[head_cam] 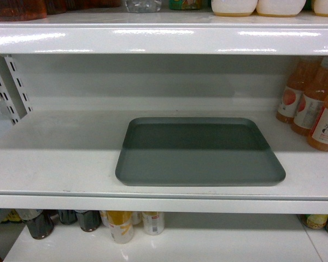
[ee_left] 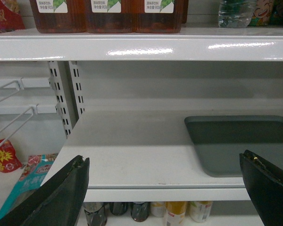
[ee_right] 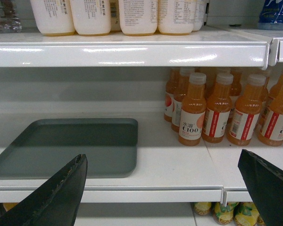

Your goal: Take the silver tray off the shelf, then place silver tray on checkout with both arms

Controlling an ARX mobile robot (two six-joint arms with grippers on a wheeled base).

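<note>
The silver tray [head_cam: 199, 153] lies flat on the shelf [head_cam: 54, 153], untouched. Both grippers — left gripper [ee_left: 165, 188], right gripper [ee_right: 162, 188] — are spread wide; each should take an opposite short rim, level together.

The flat silver tray [head_cam: 199, 158] lies on the glossy white shelf board [head_cam: 54, 158] with bare board open to its left, up to the slotted white upright [head_cam: 8, 90]. To its right, orange juice bottles [head_cam: 317, 109] stand near, narrowing that side. The upper white shelf board [head_cam: 164, 39] caps the space overhead.
</note>
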